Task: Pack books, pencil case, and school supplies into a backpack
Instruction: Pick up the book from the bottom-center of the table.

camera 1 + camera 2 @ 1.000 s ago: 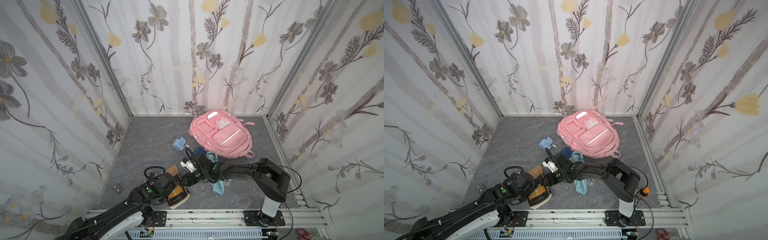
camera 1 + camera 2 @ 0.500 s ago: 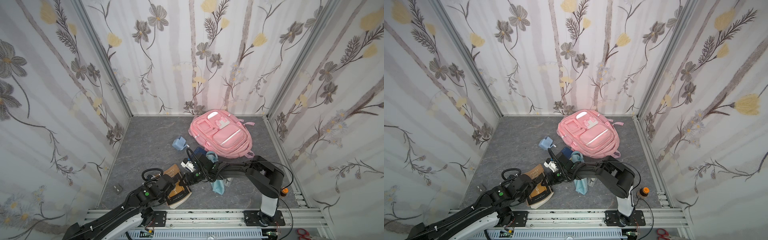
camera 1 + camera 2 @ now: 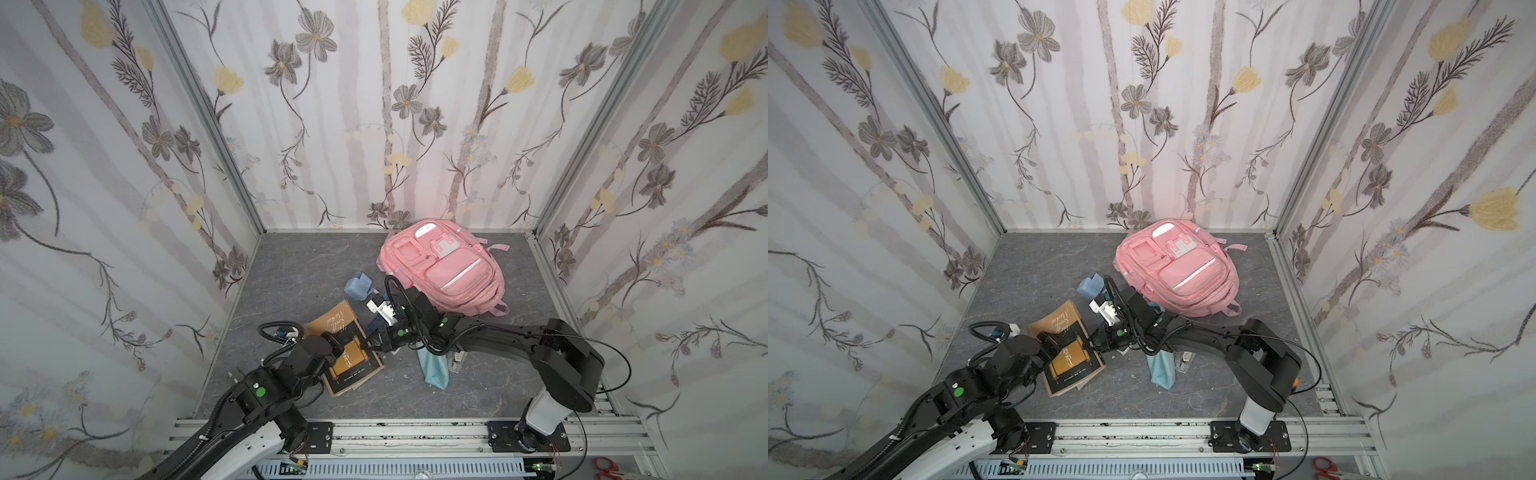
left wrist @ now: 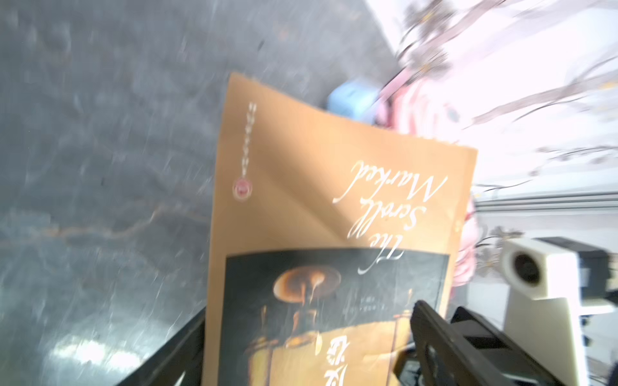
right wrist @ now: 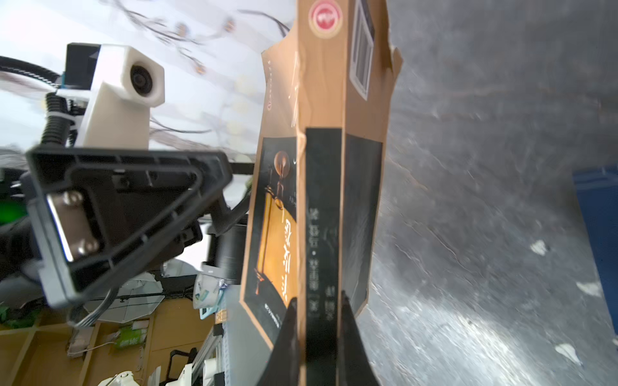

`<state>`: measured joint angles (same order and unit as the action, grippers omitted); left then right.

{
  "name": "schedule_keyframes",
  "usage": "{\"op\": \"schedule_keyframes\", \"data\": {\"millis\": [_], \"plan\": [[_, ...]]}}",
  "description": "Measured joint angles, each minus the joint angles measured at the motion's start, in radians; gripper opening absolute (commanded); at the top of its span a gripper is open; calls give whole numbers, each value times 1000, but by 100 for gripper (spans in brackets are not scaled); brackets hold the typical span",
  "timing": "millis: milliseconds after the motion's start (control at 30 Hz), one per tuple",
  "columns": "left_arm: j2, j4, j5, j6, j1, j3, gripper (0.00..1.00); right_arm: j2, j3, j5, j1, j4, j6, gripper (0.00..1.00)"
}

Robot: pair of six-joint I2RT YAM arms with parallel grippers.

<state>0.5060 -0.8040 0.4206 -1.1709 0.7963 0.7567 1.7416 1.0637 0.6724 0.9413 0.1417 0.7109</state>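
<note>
Near the front edge of the bench (image 3: 291, 266), left of centre, the brown book (image 3: 350, 358) is held tilted, its gold picture and script title facing up. The jaws of the right gripper (image 5: 317, 307) are clamped on the book's dark spine edge, one finger on each cover. The jaws of the left gripper (image 4: 309, 310) are spread wide, with the lower part of the book between them; whether either finger touches the cover cannot be told.

The navy book (image 5: 597, 240) lies flat on the bench, just beside the brown book and largely under the right arm. The pencil case (image 3: 434, 368) lies towards the front edge, right of centre, with the clear case (image 3: 455, 361) just beside it. The pale-blue boxy item (image 3: 357, 286) sits mid-bench. The backpack (image 3: 449, 270) rests against the back edge, right of centre, pockets up.
</note>
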Motion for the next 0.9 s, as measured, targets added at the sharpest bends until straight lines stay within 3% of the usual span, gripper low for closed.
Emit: {"op": "schedule_keyframes", "data": {"millis": [100, 200, 367, 633, 900], "plan": [[6, 48, 78, 225, -2, 164, 96, -142, 27, 15, -32, -19, -30, 0], [73, 103, 84, 430, -2, 323, 97, -287, 40, 6, -112, -34, -60, 0], [273, 177, -56, 634, -5, 556, 99, -486, 62, 5, -298, -85, -115, 0], [556, 415, -538, 698, -26, 622, 100, -623, 177, 199, -586, -142, -238, 0], [679, 798, -913, 569, -82, 602, 100, -662, 222, 363, -700, -204, -275, 0]]}}
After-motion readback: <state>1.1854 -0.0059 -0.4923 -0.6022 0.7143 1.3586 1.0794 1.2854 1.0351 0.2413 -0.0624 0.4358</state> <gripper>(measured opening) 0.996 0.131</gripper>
